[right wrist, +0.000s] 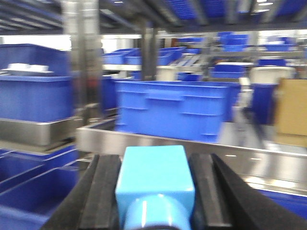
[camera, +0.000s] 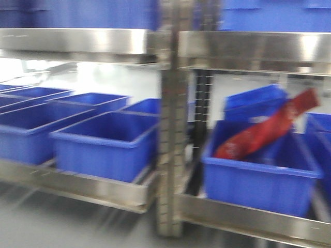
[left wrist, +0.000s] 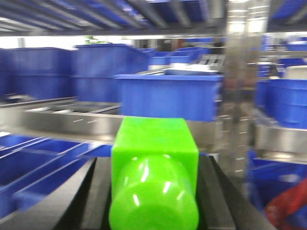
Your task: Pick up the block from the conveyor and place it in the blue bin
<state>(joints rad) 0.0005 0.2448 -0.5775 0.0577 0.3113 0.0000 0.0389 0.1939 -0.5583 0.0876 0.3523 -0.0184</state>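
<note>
Glossy green block (left wrist: 154, 163) is clamped in the left fingers (left wrist: 101, 196), blue block (right wrist: 156, 175) in the right fingers (right wrist: 103, 191); either could slip short of a bin (camera: 103, 142).

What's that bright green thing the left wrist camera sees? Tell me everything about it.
The green block looks like glossy plastic: a boxy body with a rounded end nearest the camera, catching highlights. It sits lengthwise in the left pincer, black fingers flanking both sides, with blue bins beyond. Slightly blurred.
</note>
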